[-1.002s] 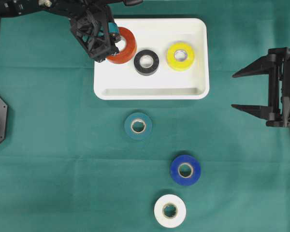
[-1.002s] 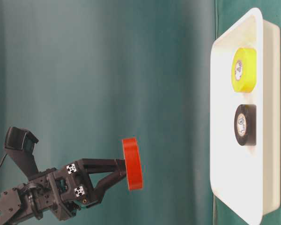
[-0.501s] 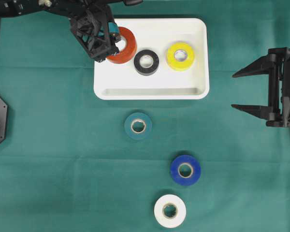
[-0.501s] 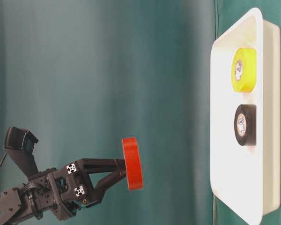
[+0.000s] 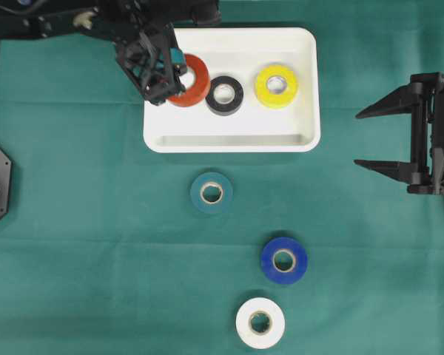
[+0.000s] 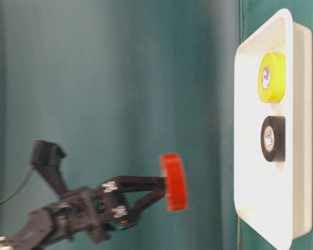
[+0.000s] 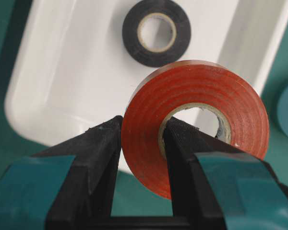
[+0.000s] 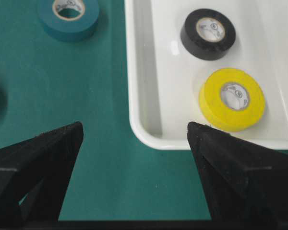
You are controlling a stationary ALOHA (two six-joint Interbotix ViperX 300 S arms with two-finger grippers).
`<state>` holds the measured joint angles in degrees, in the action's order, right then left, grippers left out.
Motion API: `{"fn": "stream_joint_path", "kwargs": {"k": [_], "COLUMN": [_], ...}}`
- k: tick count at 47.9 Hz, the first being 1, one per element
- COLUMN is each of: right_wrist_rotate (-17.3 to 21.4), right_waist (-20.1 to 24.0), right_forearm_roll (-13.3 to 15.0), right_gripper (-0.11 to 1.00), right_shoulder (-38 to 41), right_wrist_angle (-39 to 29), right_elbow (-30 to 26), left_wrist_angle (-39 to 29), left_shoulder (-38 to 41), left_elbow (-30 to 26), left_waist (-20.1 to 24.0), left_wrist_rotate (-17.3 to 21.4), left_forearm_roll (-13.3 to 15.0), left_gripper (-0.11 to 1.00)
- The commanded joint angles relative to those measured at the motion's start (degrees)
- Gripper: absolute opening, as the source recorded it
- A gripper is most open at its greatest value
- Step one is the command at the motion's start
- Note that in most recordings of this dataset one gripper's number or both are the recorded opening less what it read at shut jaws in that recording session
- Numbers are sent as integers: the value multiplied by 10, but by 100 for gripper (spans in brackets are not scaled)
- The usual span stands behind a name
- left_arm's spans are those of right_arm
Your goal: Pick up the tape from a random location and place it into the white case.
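Observation:
My left gripper [image 5: 179, 74] is shut on a red tape roll [image 5: 193, 80], one finger outside the roll and one through its core [image 7: 182, 139]. The roll [image 7: 221, 96] hangs over the left end of the white case [image 5: 229, 144]. In the table-level view the roll [image 6: 173, 182] is still apart from the case [image 6: 250, 156]. A black roll [image 5: 224, 95] and a yellow roll [image 5: 276, 86] lie flat in the case. My right gripper [image 5: 358, 140] stands open and holds nothing, to the right of the case.
On the green cloth in front of the case lie a teal roll [image 5: 211, 193], a blue roll [image 5: 283, 260] and a white roll [image 5: 260, 322]. The right wrist view shows the case corner [image 8: 149, 136] just ahead of the open right gripper [image 8: 134, 127].
My left gripper has carried the red roll closer to the case and a little further over its left end. The right arm has not moved.

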<state>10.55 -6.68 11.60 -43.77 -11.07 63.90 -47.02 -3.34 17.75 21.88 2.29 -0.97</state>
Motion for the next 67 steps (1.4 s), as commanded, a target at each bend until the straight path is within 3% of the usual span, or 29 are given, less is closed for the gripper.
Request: {"fn": "stream_joint_path", "kwargs": {"k": [1,21,61,65,67], "right_wrist_rotate": [1,2,2,2,2], "right_waist": [1,1,1,1,1], "right_forearm_roll": [2,2,2,2,2], "right_gripper": [88,88,88,88,88], "right_shoulder": [0,2,7,7,7], "right_wrist_angle": [2,2,3,2,2], "right_elbow": [-16,-15,-15,-16,-16], "left_wrist_angle": [30,125,149,149,149], "left_shoulder": [6,92,112,112,112], "left_elbow": [6,52,63,63,64], "left_waist": [9,41,52,52,52], "left_wrist_rotate": [1,0,0,0,2], "left_forearm_roll": [0,3,4,4,4], "left_gripper": [22,22,22,22,28]}}
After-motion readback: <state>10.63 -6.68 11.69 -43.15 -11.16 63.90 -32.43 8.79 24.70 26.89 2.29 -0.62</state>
